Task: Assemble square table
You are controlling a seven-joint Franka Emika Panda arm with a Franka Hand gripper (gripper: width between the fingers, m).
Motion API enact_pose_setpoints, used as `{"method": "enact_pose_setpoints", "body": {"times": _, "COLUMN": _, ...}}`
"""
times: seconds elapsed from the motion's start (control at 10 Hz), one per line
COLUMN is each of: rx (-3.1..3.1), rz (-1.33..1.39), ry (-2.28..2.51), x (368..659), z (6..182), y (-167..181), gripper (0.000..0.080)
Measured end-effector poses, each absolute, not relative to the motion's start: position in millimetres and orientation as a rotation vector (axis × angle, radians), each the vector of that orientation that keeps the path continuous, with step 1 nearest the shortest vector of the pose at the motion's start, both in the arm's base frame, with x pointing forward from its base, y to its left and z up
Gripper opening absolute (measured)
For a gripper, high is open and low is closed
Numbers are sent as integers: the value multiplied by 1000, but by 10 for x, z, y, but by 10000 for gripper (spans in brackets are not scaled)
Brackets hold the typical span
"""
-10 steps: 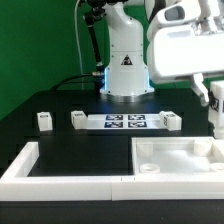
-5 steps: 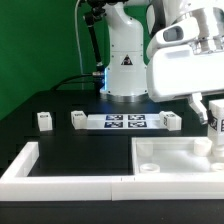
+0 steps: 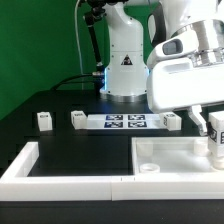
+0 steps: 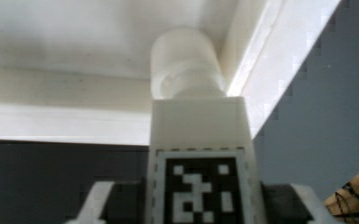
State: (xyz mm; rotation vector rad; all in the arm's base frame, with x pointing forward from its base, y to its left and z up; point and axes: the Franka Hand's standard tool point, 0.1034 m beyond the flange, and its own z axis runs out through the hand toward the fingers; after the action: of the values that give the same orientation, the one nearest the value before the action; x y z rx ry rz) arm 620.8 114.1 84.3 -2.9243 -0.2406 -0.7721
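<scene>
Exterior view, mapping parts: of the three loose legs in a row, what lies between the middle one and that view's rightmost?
The marker board lies between the middle leg and the right leg, as the exterior view shows.

Green backdrop (image 3: 40, 45) filled rear of exterior view from 9 to 12 o'clock. It was plain and softly lit, shading darker toward table line. Black table (image 3: 60, 140) spread below it, matte, with faint pale sheen. Marker board (image 3: 125, 122) lay flat on table just below frame centre. White border wall (image 3: 70, 183) ran along table's front at 6 o'clock, short arm turning rearward at 8 o'clock.
</scene>
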Motion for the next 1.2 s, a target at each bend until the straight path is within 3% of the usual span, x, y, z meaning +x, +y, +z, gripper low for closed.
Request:
{"method": "enact_pose_setpoints", "body": {"times": 0.5, "rx": -2927, "rz": -753, "ry": -221, "x": 6208, "z": 712, "y": 1152, "gripper": 288}}
{"method": "enact_pose_setpoints", "body": {"times": 0.9, "rx": -2953, "rz": -862, "ry": -100, "x": 6185, "z": 707, "y": 1192, "gripper": 288}}
{"method": "enact_pose_setpoints", "body": {"times": 1.0, "rx": -2959, "rz": -867, "ry": -121, "x": 6191, "z": 710, "y": 1182, "gripper": 363}}
{"method": "enact_pose_setpoints", "body": {"times": 1.1, "rx": -2959, "rz": -867, "ry": -120, "x": 6191, "z": 709, "y": 1179, "gripper": 363}}
{"method": "enact_pose_setpoints", "body": {"times": 1.2, "rx": -2959, "rz": -866, "ry": -120, "x": 6190, "z": 709, "y": 1180, "gripper": 499}}
